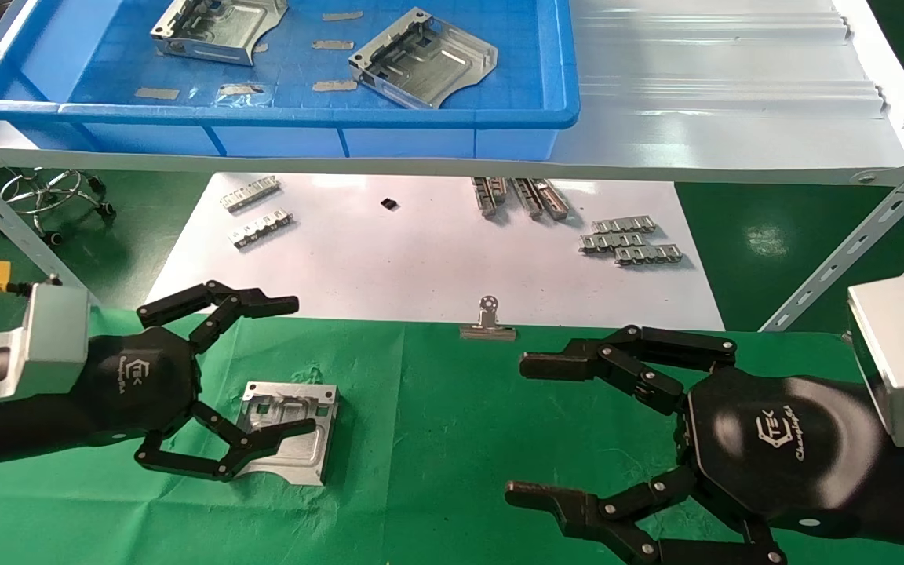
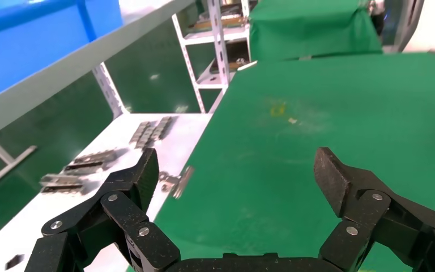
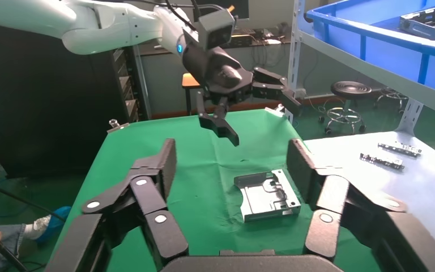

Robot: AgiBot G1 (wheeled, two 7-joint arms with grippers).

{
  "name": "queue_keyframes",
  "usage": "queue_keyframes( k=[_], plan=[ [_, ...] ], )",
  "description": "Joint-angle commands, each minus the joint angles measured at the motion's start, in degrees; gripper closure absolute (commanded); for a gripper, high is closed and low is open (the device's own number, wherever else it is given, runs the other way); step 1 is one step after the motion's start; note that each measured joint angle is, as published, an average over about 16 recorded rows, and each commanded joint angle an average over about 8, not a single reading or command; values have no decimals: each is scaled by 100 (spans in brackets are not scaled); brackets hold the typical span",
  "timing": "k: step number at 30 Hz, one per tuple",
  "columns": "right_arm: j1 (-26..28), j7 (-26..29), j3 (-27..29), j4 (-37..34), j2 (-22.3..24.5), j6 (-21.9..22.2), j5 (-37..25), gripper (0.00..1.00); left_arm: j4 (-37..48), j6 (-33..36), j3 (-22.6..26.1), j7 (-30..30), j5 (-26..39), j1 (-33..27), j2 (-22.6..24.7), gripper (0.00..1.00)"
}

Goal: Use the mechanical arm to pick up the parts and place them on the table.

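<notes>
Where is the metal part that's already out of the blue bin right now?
In the head view the part lies flat on the green table, left of centre, under the open left gripper; the right gripper hovers apart.

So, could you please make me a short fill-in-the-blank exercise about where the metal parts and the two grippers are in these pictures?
1. The number of metal parts still lying in the blue bin is ____.
2. The one metal part on the green table lies under the ____ gripper.
3. The fingers of the right gripper are ____ and hold nothing.
4. The small toothed strips lie on the ____ sheet.

Missing words: two; left; open; white
</notes>
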Motion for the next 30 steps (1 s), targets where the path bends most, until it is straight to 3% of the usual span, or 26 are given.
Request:
queue_keyframes(
  k=[1, 21, 30],
  plan=[
    [0, 0, -1, 0, 0, 0, 0, 0, -217, -22, -89, -219, -51, 93, -48, 0],
    [1, -3, -5, 0, 2, 2, 4, 0, -2360, -243, -964, -2380, -550, 1008, -526, 0],
    [0, -4, -6, -2, 3, 5, 5, 0, -2882, -293, -1178, -2823, -680, 1230, -644, 0]
  ],
)
